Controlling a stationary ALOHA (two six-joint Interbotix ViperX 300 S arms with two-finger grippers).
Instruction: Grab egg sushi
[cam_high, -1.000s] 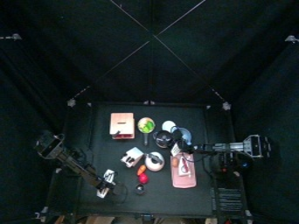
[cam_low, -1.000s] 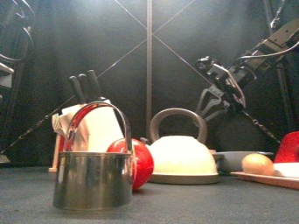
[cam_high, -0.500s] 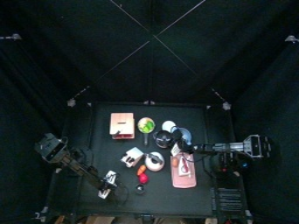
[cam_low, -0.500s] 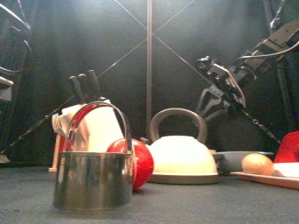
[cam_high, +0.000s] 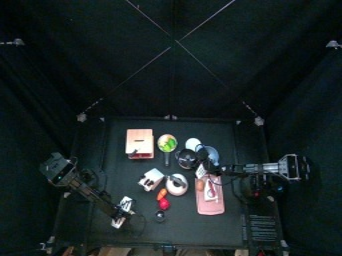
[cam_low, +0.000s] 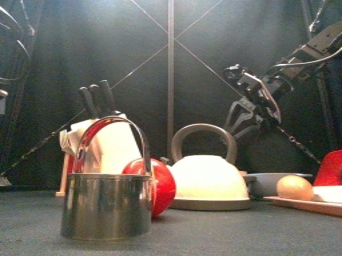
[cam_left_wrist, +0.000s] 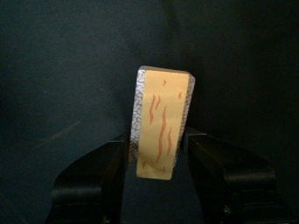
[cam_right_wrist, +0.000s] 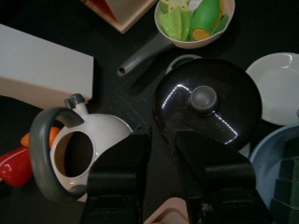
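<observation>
Currently the egg sushi (cam_left_wrist: 162, 124) is being straddled by the left gripper (cam_left_wrist: 160, 162) near the table's (cam_high: 107, 140) front-left; jaws are being kept open, contact unclear. Right gripper (cam_right_wrist: 163, 175) is being parked over the dark pan lid (cam_right_wrist: 208, 99), jaws apart, empty.

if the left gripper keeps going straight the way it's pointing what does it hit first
The egg sushi. It lies on the table directly ahead of the left gripper, between its open jaws, with nothing in between. How close it is already can't be judged.
</observation>
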